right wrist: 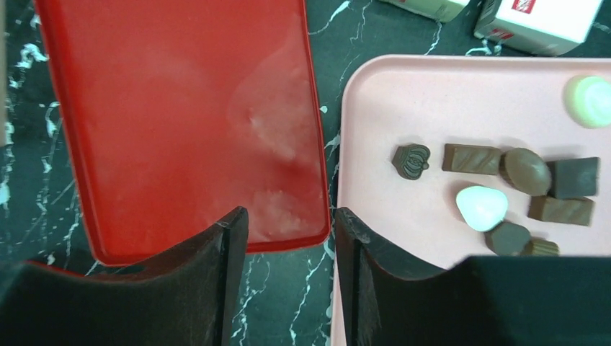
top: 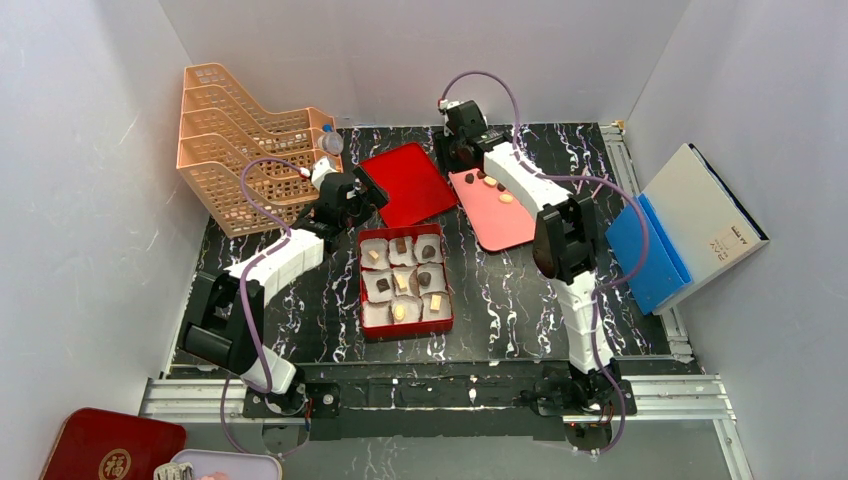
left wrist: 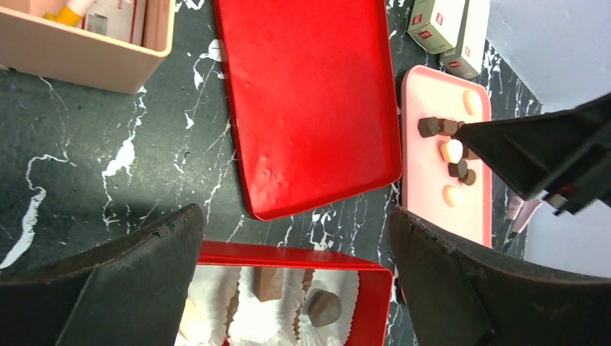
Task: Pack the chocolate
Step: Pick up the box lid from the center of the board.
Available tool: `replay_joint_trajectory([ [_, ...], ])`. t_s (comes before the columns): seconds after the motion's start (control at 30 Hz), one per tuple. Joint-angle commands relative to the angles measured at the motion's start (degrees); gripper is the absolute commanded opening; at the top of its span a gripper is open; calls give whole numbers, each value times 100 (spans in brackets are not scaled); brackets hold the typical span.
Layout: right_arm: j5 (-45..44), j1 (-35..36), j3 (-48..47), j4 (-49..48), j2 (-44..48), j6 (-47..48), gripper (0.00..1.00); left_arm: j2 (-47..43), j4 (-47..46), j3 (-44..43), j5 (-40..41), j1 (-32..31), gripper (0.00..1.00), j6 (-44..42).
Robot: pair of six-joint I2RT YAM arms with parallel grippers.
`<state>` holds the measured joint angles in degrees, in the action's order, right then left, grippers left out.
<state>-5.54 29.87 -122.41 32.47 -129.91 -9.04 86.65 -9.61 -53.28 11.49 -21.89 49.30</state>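
Caught the left gripper (left wrist: pixel 295 216) spread about as wide as it could go, gripping nothing, hanging over the rim of the red box (left wrist: pixel 288 254) with the red lid (left wrist: pixel 310 94) lying flat just beyond. Found the right gripper (right wrist: pixel 288 223) parted partway, nothing pinched in there either, moving above the spot where the lid's corner sat just beside the pink tray (right wrist: pixel 403 94). Spotted the chocolate (right wrist: pixel 472 158) in two places. First, a loose bunch of dark and pale pieces on that tray, several touching in a cluster. Second, more tucked one apiece into white paper cups (top: pixel 377 315) inside the box. Also noticed two small white cartons (right wrist: pixel 537 14) on the black marbled tabletop, just off the tray's end.
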Motion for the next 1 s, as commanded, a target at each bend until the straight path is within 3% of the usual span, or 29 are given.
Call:
replay_joint_trajectory([
  [0.0,416,-161,-436,-321,-298,220,53,-166,112,-92,432,-26,98,-285],
  [0.53,1333,-407,-1021,-505,-1112,179,46,-296,-214,182,575,-41,98,-127],
  [0.97,1235,-376,-898,-678,-1269,274,45,-664,-487,597,688,-123,98,-53],
])
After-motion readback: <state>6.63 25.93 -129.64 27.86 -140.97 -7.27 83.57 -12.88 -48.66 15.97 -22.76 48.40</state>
